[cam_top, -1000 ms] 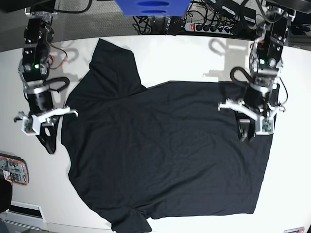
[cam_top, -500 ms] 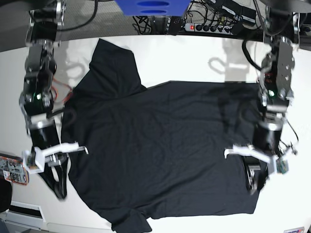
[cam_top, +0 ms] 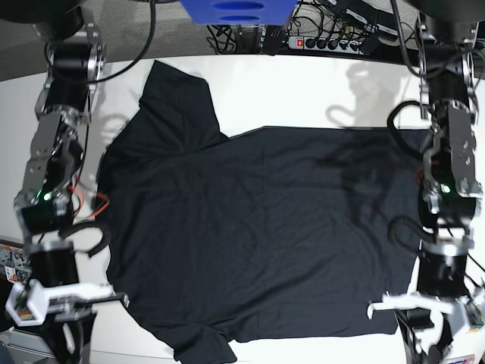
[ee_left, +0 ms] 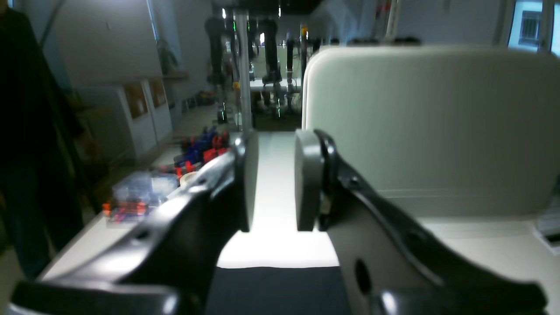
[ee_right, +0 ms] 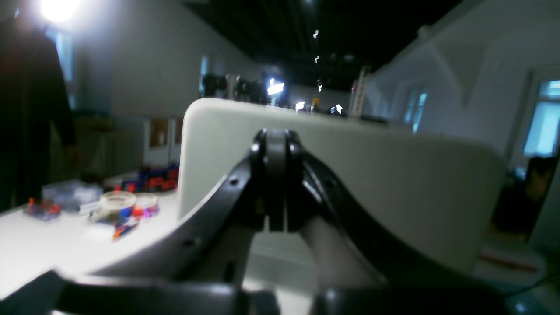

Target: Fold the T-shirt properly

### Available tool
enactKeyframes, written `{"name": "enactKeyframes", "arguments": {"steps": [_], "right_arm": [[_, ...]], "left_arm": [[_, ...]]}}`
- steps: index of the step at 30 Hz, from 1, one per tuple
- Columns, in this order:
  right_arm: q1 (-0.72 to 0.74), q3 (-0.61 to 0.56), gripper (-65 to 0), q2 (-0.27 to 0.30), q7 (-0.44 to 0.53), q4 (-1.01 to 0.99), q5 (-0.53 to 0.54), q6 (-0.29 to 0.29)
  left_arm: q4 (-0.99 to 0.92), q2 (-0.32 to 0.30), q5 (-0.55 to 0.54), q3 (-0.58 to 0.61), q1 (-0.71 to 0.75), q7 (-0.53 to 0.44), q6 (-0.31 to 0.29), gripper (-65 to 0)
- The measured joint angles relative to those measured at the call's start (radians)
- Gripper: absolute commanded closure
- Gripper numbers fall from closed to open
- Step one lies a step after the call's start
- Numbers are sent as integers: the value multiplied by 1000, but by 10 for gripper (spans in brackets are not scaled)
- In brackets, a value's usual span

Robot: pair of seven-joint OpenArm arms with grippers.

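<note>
The black T-shirt [cam_top: 258, 227] lies spread flat on the white table [cam_top: 303, 83], with one sleeve at the far left and the other at the near left. My left gripper [cam_top: 423, 343] hangs over the near right corner of the shirt. In the left wrist view it [ee_left: 273, 183] is open with nothing between the pads, and the shirt's edge [ee_left: 275, 288] lies below it. My right gripper [cam_top: 72, 340] is at the near left edge, beside the near sleeve. In the right wrist view it [ee_right: 275, 175] is shut with no cloth seen in it.
A power strip [cam_top: 326, 42] and cables lie along the far edge, next to a blue object [cam_top: 235, 11]. An orange and white item [cam_top: 11, 262] sits at the left edge. A white panel [ee_left: 428, 127] and small clutter [ee_right: 118, 205] show beyond the near edge.
Both arms have swung from the shirt's mid sides toward the near edge of the table. Both grippers now hang by the near corners of the shirt.
</note>
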Motion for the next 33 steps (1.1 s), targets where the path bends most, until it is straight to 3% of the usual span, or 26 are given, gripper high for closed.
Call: {"name": "enactKeyframes", "arguments": {"steps": [3, 7, 14, 19, 22, 26, 30, 33], "right_arm": [[68, -1, 0, 2, 1, 0, 1, 1], [170, -1, 0, 3, 1, -1, 13, 2], [322, 6, 0, 3, 9, -7, 259, -3], [382, 5, 0, 5, 6, -16, 276, -7], [434, 1, 0, 5, 10, -28, 281, 0], [449, 1, 0, 6, -8, -58, 281, -5], [450, 2, 0, 5, -195, -61, 393, -3], [480, 6, 0, 5, -394, -105, 445, 2]], "left_arm": [[0, -38, 2, 2, -78, -3, -3, -145], [0, -44, 3, 1, -180, -6, 0, -145], [0, -52, 5, 16, -306, -9, 0, -145], [-20, -159, 9, 159, -452, -14, 0, -145], [-63, -184, 7, 272, -559, -10, -12, -145], [-109, -189, -36, 354, -639, 180, -7, -145], [-124, -181, -203, 344, -686, 315, -4, -145], [-150, -151, -408, 243, -706, 598, 6, -145]]}}
